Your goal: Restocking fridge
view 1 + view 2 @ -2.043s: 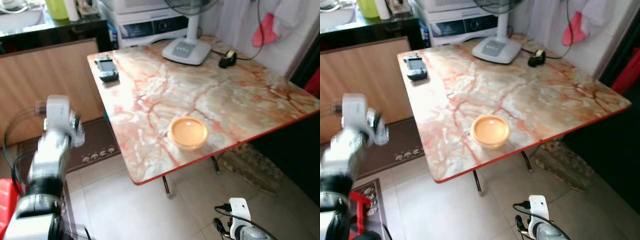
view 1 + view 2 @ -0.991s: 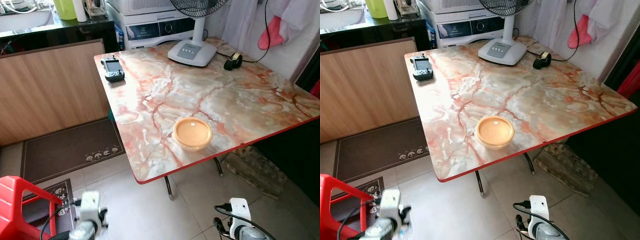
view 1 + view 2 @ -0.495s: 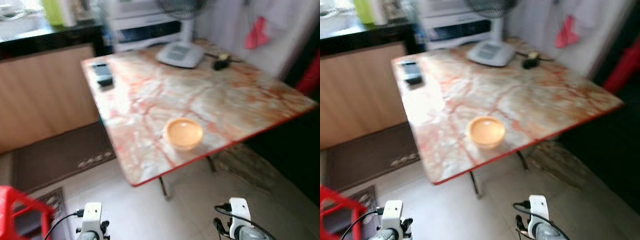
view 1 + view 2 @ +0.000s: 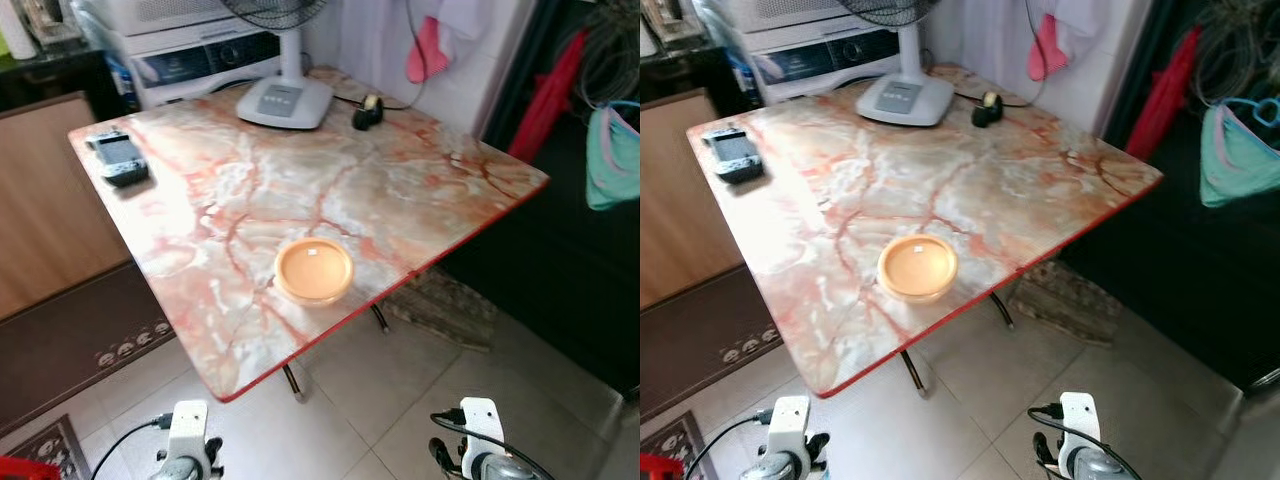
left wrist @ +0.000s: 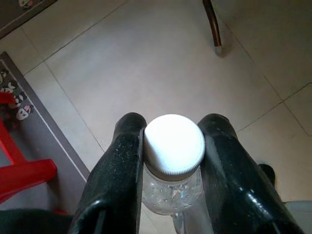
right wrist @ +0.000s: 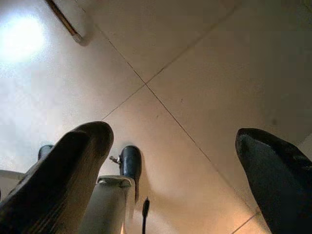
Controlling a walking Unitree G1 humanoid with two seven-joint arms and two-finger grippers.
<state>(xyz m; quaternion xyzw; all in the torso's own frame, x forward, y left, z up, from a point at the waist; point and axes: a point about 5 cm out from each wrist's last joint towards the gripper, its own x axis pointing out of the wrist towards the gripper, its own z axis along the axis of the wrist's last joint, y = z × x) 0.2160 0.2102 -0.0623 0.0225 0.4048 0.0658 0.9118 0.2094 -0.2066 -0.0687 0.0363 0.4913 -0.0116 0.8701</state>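
My left gripper (image 5: pixel 172 123) is shut on the neck of a clear plastic bottle (image 5: pixel 171 192) with a white cap (image 5: pixel 174 144); the bottle hangs over beige floor tiles. The right gripper (image 6: pixel 173 136) is open, nothing between its fingers, with floor tiles beneath it. In the eye views both arms hang low, the left arm (image 4: pixel 188 432) and the right arm (image 4: pixel 478 442) at the bottom edge, in front of the table.
A marble-patterned table (image 4: pixel 400 190) with a red rim stands ahead, bearing an orange bowl (image 4: pixel 314 270), a handheld device (image 4: pixel 120 160), a fan base (image 4: pixel 284 100) and a tape roll (image 4: pixel 368 112). A brown mat (image 4: pixel 60 350) lies left; dark space with hanging cloths (image 4: pixel 610 150) is right.
The left arm, raised at my left two seconds ago, has dropped to hang low. The camera has swung right, bringing the dark area with hanging cloths into view.
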